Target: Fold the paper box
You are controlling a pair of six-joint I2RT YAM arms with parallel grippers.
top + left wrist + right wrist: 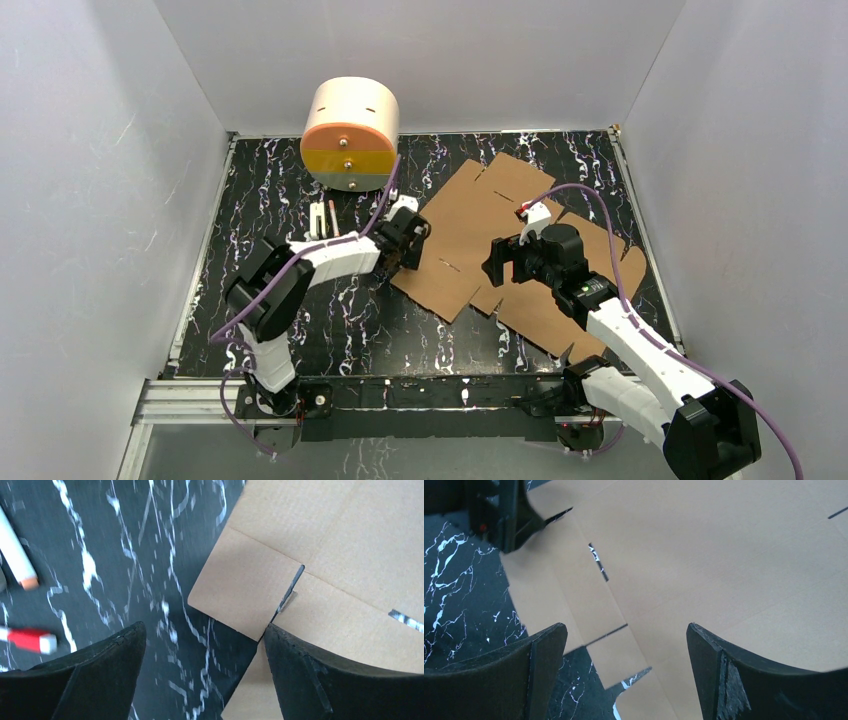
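Observation:
The paper box (490, 215) is a flat brown cardboard sheet with flaps and slots, lying unfolded on the right half of the black marbled table. My left gripper (408, 243) is open and empty, low at the sheet's left edge; in the left wrist view (202, 640) its right finger hangs over a corner flap (245, 587) by a slot. My right gripper (503, 262) is open and empty above the sheet's middle; in the right wrist view (624, 645) the cardboard (704, 555) fills the frame beneath it, with the left gripper at the top left.
A cream cylinder with an orange and yellow front (349, 135) stands at the back left. Pens or markers (322, 217) lie left of the left gripper; a white one (15, 550) and a red one (27, 639) show in the left wrist view. White walls enclose the table.

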